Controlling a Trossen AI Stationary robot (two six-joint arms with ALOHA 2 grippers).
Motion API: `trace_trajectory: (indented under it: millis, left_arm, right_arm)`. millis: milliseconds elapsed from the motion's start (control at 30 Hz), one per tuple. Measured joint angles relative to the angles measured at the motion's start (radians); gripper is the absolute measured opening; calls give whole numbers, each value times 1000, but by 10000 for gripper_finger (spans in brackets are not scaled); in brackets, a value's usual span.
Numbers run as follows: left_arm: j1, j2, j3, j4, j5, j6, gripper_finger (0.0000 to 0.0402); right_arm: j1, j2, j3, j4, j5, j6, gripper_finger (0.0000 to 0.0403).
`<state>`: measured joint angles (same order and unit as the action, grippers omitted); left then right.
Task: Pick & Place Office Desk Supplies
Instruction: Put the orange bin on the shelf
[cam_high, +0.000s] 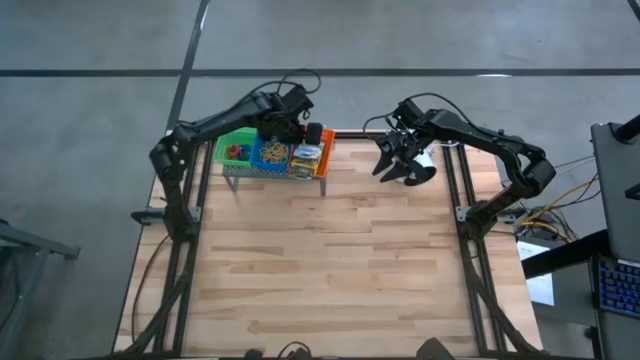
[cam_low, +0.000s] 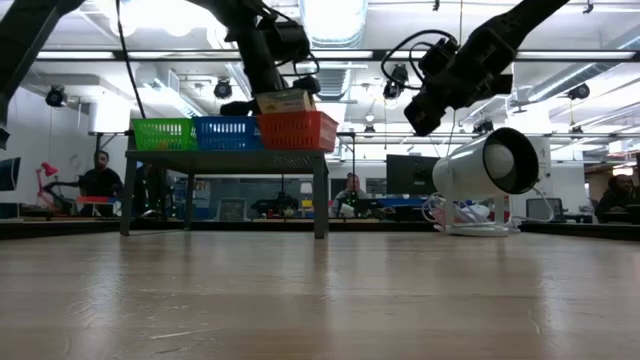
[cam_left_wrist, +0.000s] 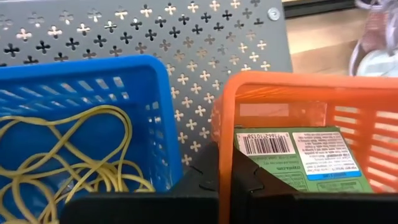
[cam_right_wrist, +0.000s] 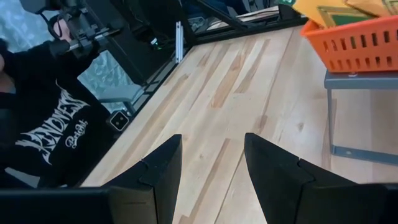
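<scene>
Green-printed, with a white barcode label, the card box (cam_left_wrist: 298, 158) lies in the orange tray (cam_left_wrist: 348, 99) on the grey perforated shelf (cam_high: 272, 172) at the tabletop's far edge, beside the blue tray (cam_left_wrist: 81, 81) of yellow rubber bands (cam_left_wrist: 62, 155). The left gripper (cam_left_wrist: 225, 171) straddles the orange tray's wall, fingers closed on it. The right gripper (cam_right_wrist: 211, 168) hangs open near the white lamp (cam_low: 490, 165).

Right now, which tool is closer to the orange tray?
The left. The left tool sits right at the orange tray on the shelf, one finger just inside its rim. The right tool hangs open, off beside the shelf, by the white lamp.
</scene>
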<state>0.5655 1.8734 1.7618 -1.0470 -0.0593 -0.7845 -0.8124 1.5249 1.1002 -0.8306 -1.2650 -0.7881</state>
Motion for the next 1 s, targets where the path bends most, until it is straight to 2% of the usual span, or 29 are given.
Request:
trace_trajectory:
  millis: [1000]
  left_arm:
    - [-1, 12, 6, 13, 15, -1, 10]
  right_arm:
    - [1, 0, -9, 3, 9, 3, 171]
